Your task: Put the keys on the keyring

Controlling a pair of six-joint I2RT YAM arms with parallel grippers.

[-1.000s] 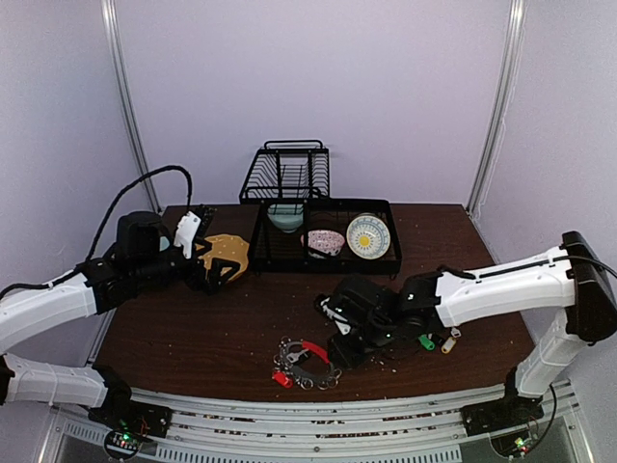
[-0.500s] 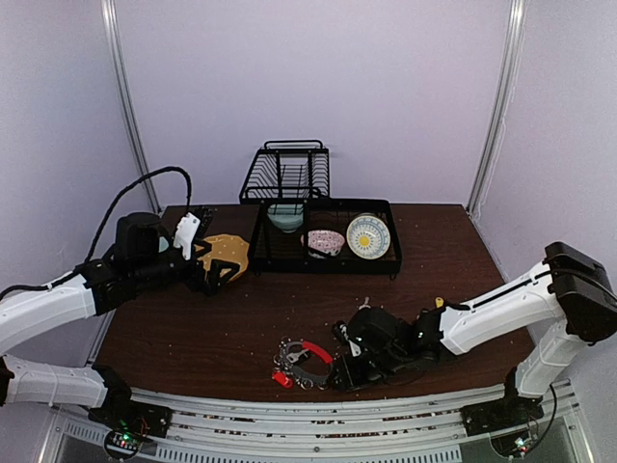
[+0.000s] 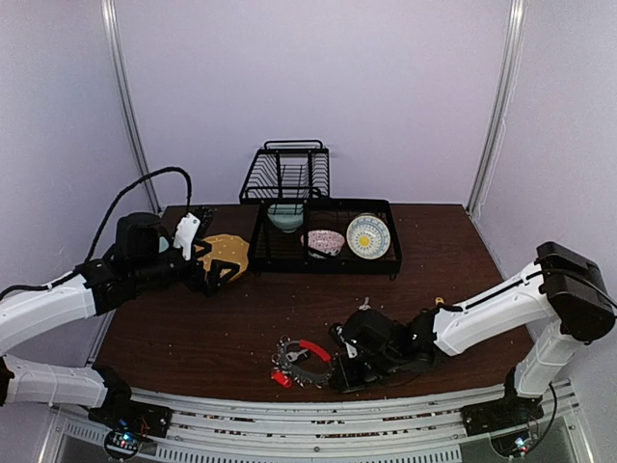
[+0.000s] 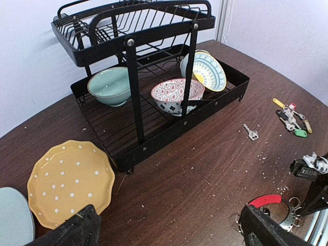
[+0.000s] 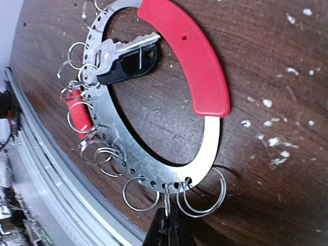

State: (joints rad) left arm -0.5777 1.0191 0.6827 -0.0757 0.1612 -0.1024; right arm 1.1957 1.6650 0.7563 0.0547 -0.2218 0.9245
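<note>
The keyring is a large flat metal ring with one arc sleeved in red, lying near the table's front edge. Several small wire rings fringe it. One silver key with a black head and a red tag hang on it. My right gripper is shut on one small wire ring at the ring's lower edge, low at the table. My left gripper is open and empty, far left beside the yellow plate. The red arc also shows in the left wrist view.
A black dish rack with bowls and a plate stands at the back. A yellow dotted plate lies left of it. A lone small key and a bunch with green and yellow tags lie right of centre. Crumbs dot the table.
My right arm has dropped and moved toward the front edge, bringing its gripper down onto the keyring's edge. The left arm has not moved.
</note>
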